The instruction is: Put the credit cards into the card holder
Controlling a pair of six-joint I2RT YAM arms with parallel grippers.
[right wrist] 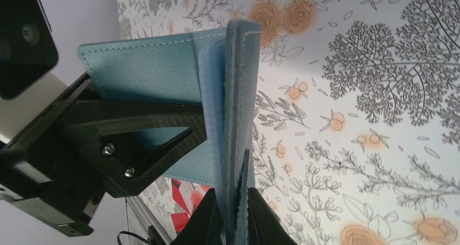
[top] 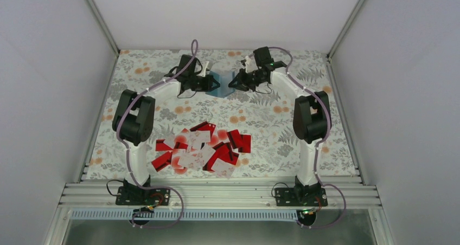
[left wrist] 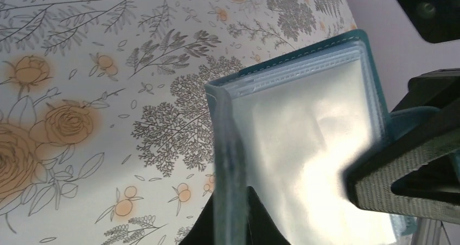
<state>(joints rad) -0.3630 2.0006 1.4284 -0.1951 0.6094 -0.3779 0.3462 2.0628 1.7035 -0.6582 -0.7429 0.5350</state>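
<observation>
Cards (top: 200,150) lie in a loose heap on the near middle of the table (top: 304,142). Red ones with a dark stripe are mixed with white ones bearing a red spot, and many overlap. None is in the holder (top: 221,85) that I can see.

The holder is up at the far middle of the table, well apart from the heap, opened like a book and caught between the two arms. The left gripper (top: 213,83) is closed on one teal cover from the left. Its wrist view shows the cover's edge pinched tight between the two dark fingers (left wrist: 264,224), with a clear plastic sleeve spread out beyond it. The right gripper (top: 234,84) is closed on the opposite side from the right. In its own view the fingers (right wrist: 203,222) clamp the stitched blue edge, which stands upright between them. Both sets of jaws are almost fully together, with only the thin material between them.

Whether the holder's lower edge touches the table or hangs just above it, I cannot tell.
</observation>
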